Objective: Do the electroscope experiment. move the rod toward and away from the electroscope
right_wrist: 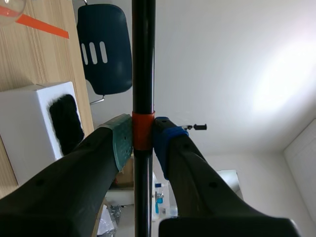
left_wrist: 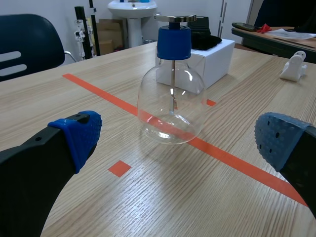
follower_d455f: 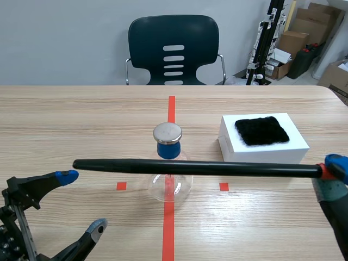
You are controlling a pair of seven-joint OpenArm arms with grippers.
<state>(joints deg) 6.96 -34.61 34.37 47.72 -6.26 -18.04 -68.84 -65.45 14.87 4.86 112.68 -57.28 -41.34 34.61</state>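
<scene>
**A:** Right side status?
**B:** Right gripper clenched on the black rod, pads on its orange band, at the near right.
**A:** Rod position?
**B:** Level, running left across the scene. It passes in front of the electroscope, and its free tip ends left of it. Contact with the glass: cannot tell.
**A:** Electroscope?
**B:** Upright on the centre tape line, between 2 tape squares. Clear flask, blue collar, metal disc on top.
**A:** Left side?
**B:** Left gripper released, fingers wide apart, holding nothing, at the near left. Electroscope is ahead of it.
**A:** Anything else?
**B:** White box right of the electroscope with a black fur pad on top. Dark chair at the table's far side.
</scene>
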